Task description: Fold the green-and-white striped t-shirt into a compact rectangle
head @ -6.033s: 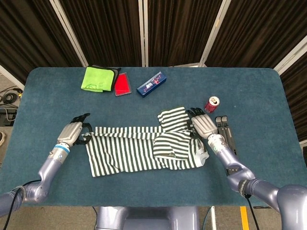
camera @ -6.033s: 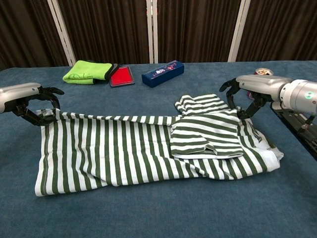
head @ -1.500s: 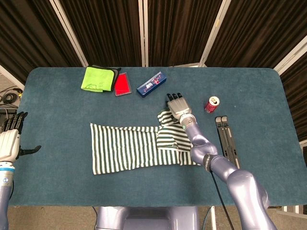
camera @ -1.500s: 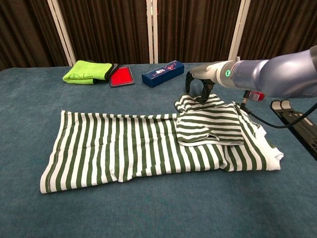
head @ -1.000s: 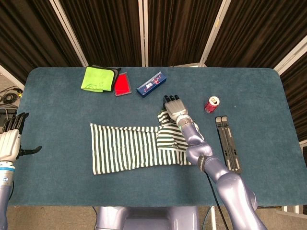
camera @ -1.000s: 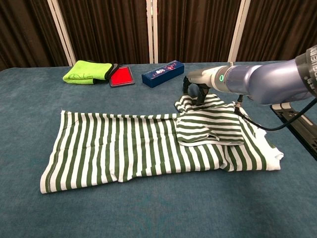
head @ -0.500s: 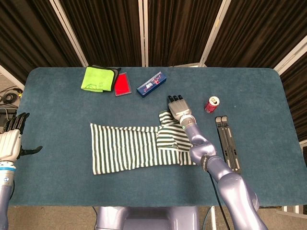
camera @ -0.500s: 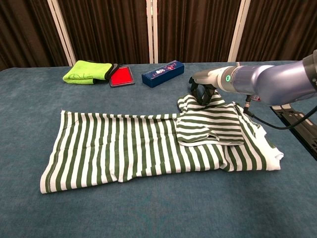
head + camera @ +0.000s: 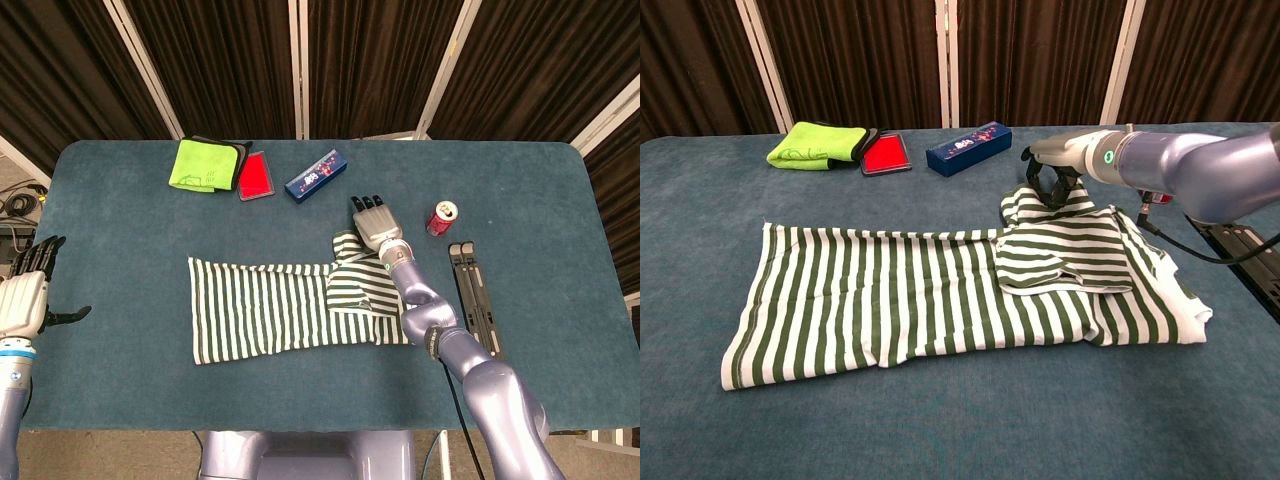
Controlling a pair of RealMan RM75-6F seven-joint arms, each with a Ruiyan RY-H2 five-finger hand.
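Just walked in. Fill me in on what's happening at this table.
A two-armed robot is folding a striped t-shirt that lies flat on the table. Its right hand is down on the bunched sleeve at the shirt's far right edge, fingers curled into the fabric. The left hand hangs open off the table's left side, holding nothing. The fold is only partly done.

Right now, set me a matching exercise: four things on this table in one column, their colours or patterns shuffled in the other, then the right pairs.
Things:
1. t-shirt
2. folded cloth
3. long box
4. can

Colours or patterns:
A. dark blue
B. red with a silver top
C. green-and-white stripes
D. bright lime green

Pairs: 1-C, 2-D, 3-A, 4-B
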